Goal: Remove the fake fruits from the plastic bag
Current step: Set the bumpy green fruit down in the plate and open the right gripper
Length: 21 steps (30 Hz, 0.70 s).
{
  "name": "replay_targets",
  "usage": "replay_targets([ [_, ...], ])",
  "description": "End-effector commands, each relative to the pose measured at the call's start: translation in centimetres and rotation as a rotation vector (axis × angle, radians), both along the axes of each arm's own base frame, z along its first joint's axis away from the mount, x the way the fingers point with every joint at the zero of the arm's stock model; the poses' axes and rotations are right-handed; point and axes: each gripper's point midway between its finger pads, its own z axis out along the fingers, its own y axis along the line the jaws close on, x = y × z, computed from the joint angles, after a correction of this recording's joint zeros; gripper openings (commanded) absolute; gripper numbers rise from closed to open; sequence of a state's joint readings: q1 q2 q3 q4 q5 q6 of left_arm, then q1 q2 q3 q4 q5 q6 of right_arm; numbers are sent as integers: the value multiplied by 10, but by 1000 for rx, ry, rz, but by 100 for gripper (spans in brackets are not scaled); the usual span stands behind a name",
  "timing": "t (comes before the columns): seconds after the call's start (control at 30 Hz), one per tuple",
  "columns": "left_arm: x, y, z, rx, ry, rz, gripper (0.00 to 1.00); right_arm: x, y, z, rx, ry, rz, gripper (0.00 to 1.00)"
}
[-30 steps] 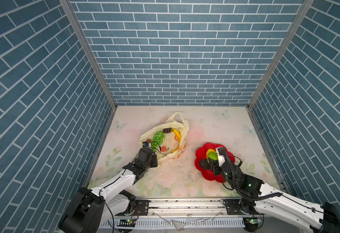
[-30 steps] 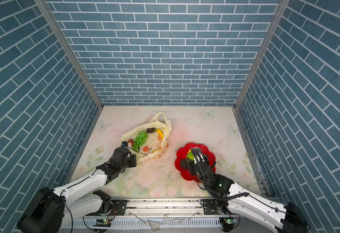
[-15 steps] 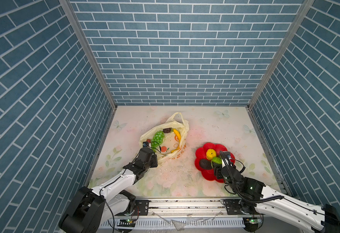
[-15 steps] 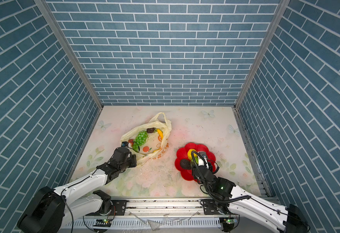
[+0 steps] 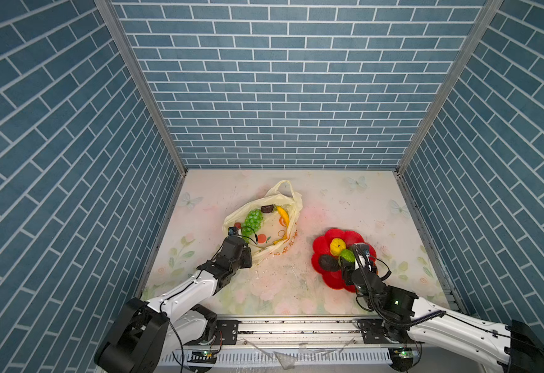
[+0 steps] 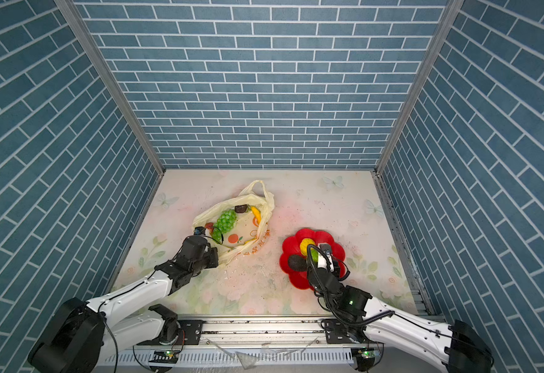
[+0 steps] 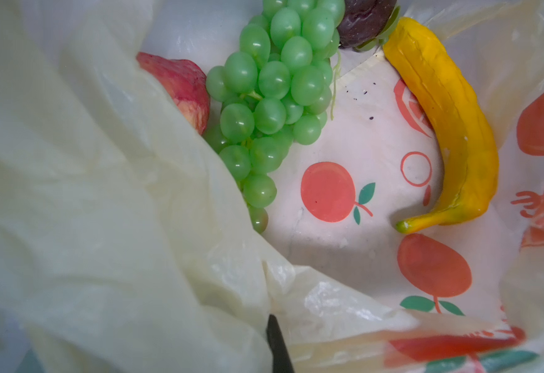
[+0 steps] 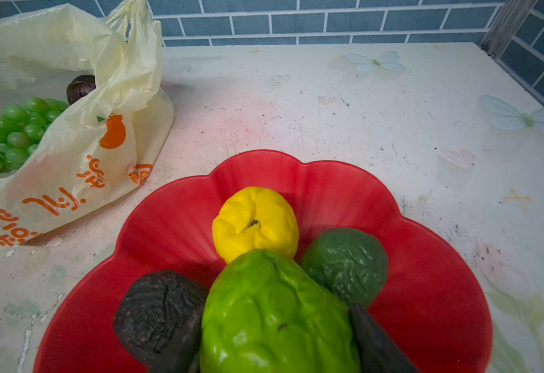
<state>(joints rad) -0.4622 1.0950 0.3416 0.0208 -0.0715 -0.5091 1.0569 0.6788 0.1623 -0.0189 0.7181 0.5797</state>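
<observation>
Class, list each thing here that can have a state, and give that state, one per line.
left gripper: shut on the plastic bag, at its rim
right gripper: shut on the light green fruit, over the red plate
plastic bag: open, grape bunch and banana inside
red plate: holds three other fruits

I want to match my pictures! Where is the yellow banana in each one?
In a top view: banana inside the plastic bag, right of the green grape bunch.
In a top view: banana there too.
Left wrist view: banana close up, beside the green grape bunch.
Right wrist view: banana not visible.
Shared landmark: the green grape bunch, in all four.
</observation>
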Motion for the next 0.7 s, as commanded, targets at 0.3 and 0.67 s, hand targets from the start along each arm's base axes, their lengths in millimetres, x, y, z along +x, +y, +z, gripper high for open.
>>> replay_targets([
  [0.3,1,7,6,16,-32,19,0,2,0,-11,-11,-14,-14,51],
  [0.67,1,9,10,20,-49,24,0,2,2,-14,-24,8,-7,63],
])
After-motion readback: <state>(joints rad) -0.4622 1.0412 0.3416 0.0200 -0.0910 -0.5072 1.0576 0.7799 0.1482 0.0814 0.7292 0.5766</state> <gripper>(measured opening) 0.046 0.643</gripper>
